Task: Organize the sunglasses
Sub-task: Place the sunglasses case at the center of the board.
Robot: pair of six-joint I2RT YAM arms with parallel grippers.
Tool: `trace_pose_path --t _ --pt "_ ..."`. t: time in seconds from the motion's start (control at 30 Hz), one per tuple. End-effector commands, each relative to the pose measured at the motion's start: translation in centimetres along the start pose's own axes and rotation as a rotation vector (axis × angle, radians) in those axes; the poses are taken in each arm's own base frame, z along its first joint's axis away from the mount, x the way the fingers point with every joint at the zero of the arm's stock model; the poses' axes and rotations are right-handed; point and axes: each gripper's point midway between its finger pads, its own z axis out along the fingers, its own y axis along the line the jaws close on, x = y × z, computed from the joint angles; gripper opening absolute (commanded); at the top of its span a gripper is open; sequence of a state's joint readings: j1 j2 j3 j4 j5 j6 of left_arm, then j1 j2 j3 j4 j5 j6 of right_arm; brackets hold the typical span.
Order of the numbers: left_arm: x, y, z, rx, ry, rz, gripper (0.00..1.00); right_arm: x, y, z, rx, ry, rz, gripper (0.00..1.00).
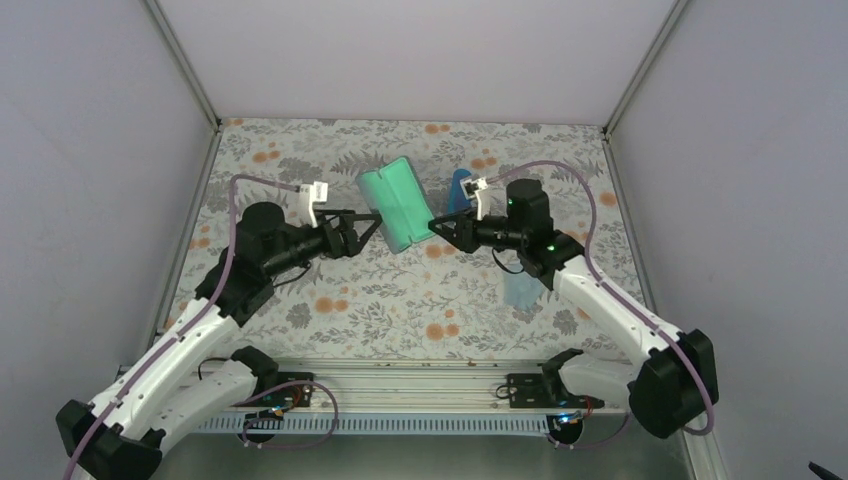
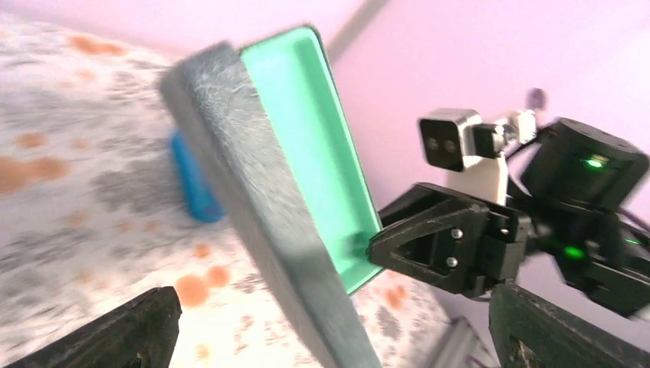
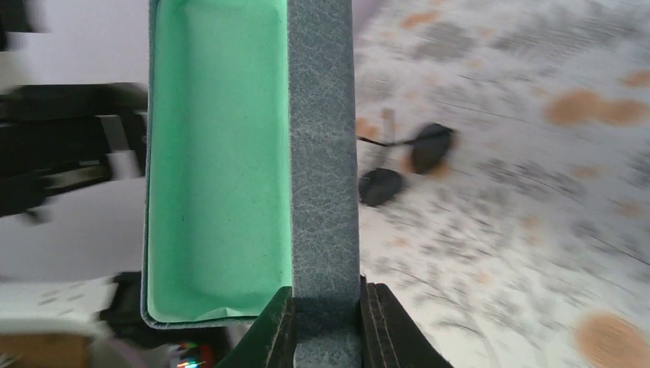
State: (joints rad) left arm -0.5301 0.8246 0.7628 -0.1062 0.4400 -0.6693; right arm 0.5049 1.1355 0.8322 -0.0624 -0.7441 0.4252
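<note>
Right gripper (image 3: pixel 326 318): pinches narrow on one wall of the open green-lined grey case (image 3: pixel 222 153), held up. Left gripper (image 1: pixel 365 228): gapes wide beside the case's other edge, holding nothing. Black sunglasses (image 3: pixel 406 165): lie at one o'clock beyond that pinch, long axis two-to-eight, flat on the floral tabletop (image 3: pixel 536 230), apart from the case; probably nearer the left arm.

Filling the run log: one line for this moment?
left hand open | right hand shut on grey case | black sunglasses on table
</note>
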Motion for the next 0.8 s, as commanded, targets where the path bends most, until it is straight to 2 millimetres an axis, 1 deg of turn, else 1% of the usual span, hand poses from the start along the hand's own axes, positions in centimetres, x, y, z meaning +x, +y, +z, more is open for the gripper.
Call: trace_pose_path --t 0.0,0.1,0.2,0.4,0.43,0.53,0.63,0.7,0.77 --pt "-0.3 5.5 -3.3 -0.371 -0.062 -0.006 1.00 1.1 -6.1 0.3 0.339 0.041 -0.026 0.04" --pt "-0.2 6.5 -5.3 -0.474 -0.069 -0.009 1.00 1.9 -8.4 0.7 0.482 0.080 -0.048 0.04" --pt "0.2 6.7 -6.4 -0.503 -0.065 -0.012 1.00 2.9 -11.0 1.3 0.631 0.142 -0.075 0.04" --pt "0.5 6.6 -6.9 -0.501 -0.064 -0.010 1.00 5.2 -16.1 2.7 0.828 0.303 -0.107 0.04" --pt "0.5 6.6 -6.9 -0.500 -0.065 -0.009 1.00 5.5 -16.5 2.9 0.840 0.321 -0.108 0.04" --pt "0.7 6.9 -6.4 -0.495 -0.063 -0.015 1.00 6.6 -17.0 3.8 0.831 0.362 -0.108 0.04" --pt "0.8 6.9 -5.8 -0.485 -0.046 -0.024 1.00 7.9 -17.2 4.0 0.864 0.409 -0.131 0.04" --pt "0.6 6.9 -5.3 -0.490 -0.034 -0.020 1.00 8.4 -17.0 4.3 0.890 0.435 -0.156 0.04" --pt "-0.2 6.8 -5.0 -0.493 -0.046 -0.006 1.00 8.9 -16.7 4.5 0.915 0.457 -0.175 0.06"
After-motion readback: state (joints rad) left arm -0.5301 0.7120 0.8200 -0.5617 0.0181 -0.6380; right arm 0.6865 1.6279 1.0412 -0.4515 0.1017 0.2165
